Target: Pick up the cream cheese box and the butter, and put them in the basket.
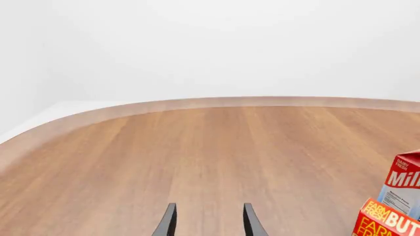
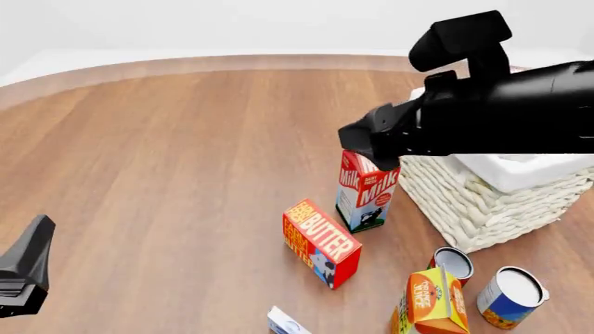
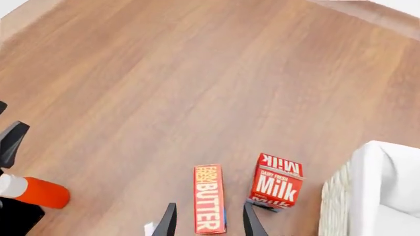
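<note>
At the near edge of the brown wood-grain worktop (image 2: 167,174) we see the small flat white box of cream cheese with blue markings (image 2: 286,323), only partly in the front view. Beside it to the right stand an orange juice carton (image 2: 432,303) and two round cans (image 2: 508,297). Just beyond lies the red-and-orange rectangular butter box (image 2: 322,242), on its side, apart from the upright red-and-white milk carton (image 2: 365,192) behind it. Right of the carton sits the large square off-white wicker basket with a white cloth liner (image 2: 474,202). Our right gripper (image 3: 208,221) hangs above the butter, its two dark fingers parted and holding nothing. Our left gripper (image 1: 208,221) is low at the near left, its fingers likewise apart and empty, pointing over bare wood toward the worktop's far curved edge.
</note>
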You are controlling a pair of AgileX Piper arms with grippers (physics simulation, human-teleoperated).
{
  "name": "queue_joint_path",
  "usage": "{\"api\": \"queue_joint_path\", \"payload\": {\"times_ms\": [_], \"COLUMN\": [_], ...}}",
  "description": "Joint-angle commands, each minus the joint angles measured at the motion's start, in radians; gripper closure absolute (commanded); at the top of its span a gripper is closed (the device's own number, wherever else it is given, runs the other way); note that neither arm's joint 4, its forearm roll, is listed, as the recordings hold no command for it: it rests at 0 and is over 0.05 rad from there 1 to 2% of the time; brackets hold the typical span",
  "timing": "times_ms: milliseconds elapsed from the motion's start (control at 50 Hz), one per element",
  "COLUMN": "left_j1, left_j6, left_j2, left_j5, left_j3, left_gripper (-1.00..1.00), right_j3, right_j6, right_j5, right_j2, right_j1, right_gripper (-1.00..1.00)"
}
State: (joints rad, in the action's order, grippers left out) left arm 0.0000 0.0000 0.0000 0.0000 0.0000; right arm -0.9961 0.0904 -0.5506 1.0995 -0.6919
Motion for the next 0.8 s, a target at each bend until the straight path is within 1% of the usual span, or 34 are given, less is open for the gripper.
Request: {"api": "queue_joint_path", "payload": {"times_ms": [20,40,80,140,260,320,340,380,400,540,600,640,680,700,720,740,800], "left_j1": [0.000,0.000,0.000,0.000,0.000,0.000,0.000,0.000,0.000,0.000,0.000,0.000,0.000,0.000,0.000,0.000,0.000], "left_j6": [0.000,0.000,0.000,0.000,0.000,0.000,0.000,0.000,0.000,0.000,0.000,0.000,0.000,0.000,0.000,0.000,0.000], "left_j2": [0.000,0.000,0.000,0.000,0.000,0.000,0.000,0.000,0.000,0.000,0.000,0.000,0.000,0.000,0.000,0.000,0.000], "left_j5": [0.000,0.000,0.000,0.000,0.000,0.000,0.000,0.000,0.000,0.000,0.000,0.000,0.000,0.000,0.000,0.000,0.000], "left_j3": [0.000,0.000,0.000,0.000,0.000,0.000,0.000,0.000,0.000,0.000,0.000,0.000,0.000,0.000,0.000,0.000,0.000], "left_gripper": [-1.00,-1.00,-1.00,-1.00,-1.00,-1.00,-1.00,-1.00,-1.00,-1.00,-1.00,-1.00,-1.00,-1.00,-1.00,-1.00,-1.00], "right_j3": [-0.075,-0.084,-0.100,-0.104,-0.127,-0.129,-0.165,-0.161,-0.184,-0.113,-0.108,-0.073,-0.077,-0.046,-0.038,0.054,0.065], "right_j6": [0.007,0.004,0.024,0.037,0.056,0.041,0.014,0.019,0.004,0.006,0.002,0.018,0.021,0.033,0.040,0.101,0.109], "right_j5": [-0.066,-0.071,-0.070,-0.062,-0.063,-0.070,-0.108,-0.111,-0.136,-0.103,-0.116,-0.084,-0.087,-0.055,-0.046,0.056,0.064], "right_j2": [0.105,0.113,0.144,0.169,0.212,0.229,0.241,0.238,0.239,0.227,0.220,0.230,0.234,0.240,0.243,0.288,0.291], "right_j1": [-0.041,-0.042,-0.057,-0.064,-0.063,-0.049,-0.029,-0.035,-0.031,-0.022,-0.010,-0.022,-0.026,-0.030,-0.035,-0.042,-0.047], "right_gripper": [-1.00,-1.00,-1.00,-1.00,-1.00,-1.00,-1.00,-1.00,-1.00,-1.00,-1.00,-1.00,-1.00,-1.00,-1.00,-1.00,-1.00]}}
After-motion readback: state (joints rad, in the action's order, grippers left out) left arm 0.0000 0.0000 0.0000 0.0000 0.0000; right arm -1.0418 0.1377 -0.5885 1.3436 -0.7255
